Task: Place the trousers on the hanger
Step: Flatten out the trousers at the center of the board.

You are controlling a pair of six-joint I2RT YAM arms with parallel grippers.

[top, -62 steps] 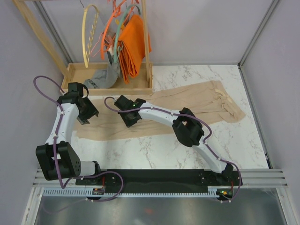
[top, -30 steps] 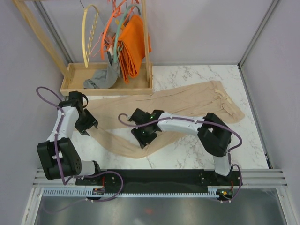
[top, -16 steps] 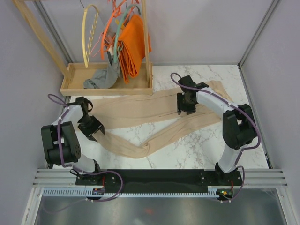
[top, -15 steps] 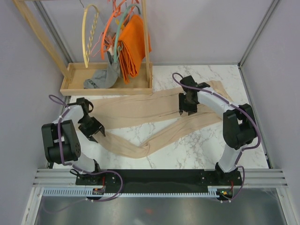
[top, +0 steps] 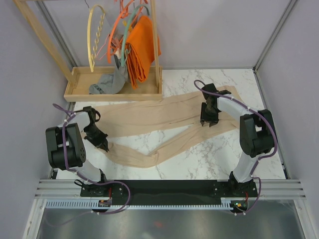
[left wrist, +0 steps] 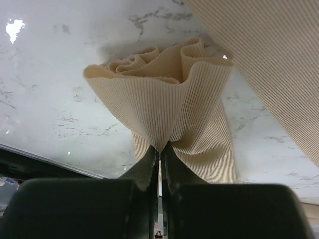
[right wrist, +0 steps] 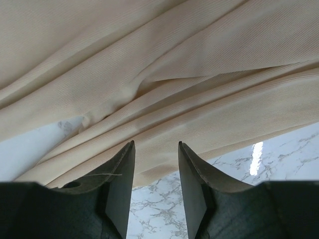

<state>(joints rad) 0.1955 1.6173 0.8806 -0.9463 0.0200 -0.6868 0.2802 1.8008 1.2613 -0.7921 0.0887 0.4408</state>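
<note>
The left gripper (left wrist: 160, 148) was pinched fully closed on a bunched leg end of the beige trousers (left wrist: 164, 99), the ribbed fabric fanning out just beyond its tips; the right gripper (right wrist: 155, 149) stood partly open, holding nothing, with folds of the trousers spread directly ahead of its jaws on the marble table (right wrist: 289, 144); the cream hanger (top: 101, 32) hung well away from both grippers.

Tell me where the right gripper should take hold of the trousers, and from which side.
Probably the raised crease in the trousers just ahead of the right gripper, coming straight down with the open fingers astride it. The cloth lies flat on the table there, so only a ridge offers anything to pinch. The left gripper pinches a leg's end.
</note>
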